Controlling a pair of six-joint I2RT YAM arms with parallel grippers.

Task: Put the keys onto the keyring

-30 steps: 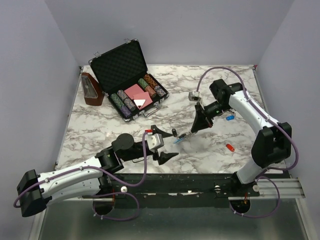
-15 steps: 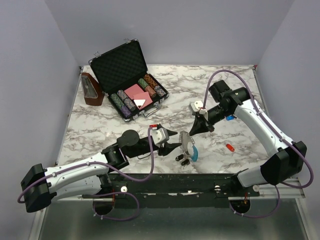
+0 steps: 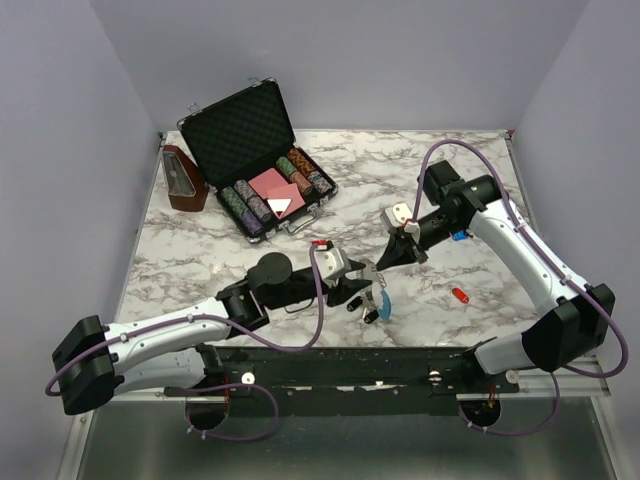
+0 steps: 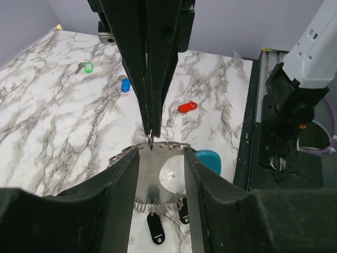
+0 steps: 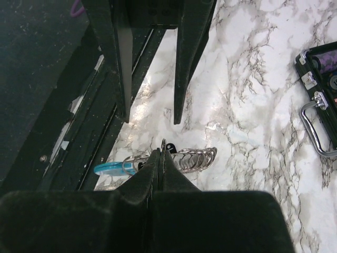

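The right gripper (image 4: pixel 150 136) has its fingers pressed together, pinching a top loop of the keyring (image 4: pixel 169 145) well above the table (image 3: pixel 230 250). The left gripper (image 4: pixel 161 154) has its fingers spread part way, one on each side of the silver coil. Whether they touch it cannot be told. The ring's blue part (image 4: pixel 209 159) lies just outside one finger. The red key (image 3: pixel 459 295) and blue key (image 3: pixel 458 236) lie on the table, well apart from the ring.

White shells, black joints on left arm (image 3: pixel 160 335) and right arm (image 3: pixel 520 240); black left gripper (image 4: pixel 160 158), right gripper (image 5: pixel 159 153); purple cables (image 3: pixel 319 290) looped alongside.
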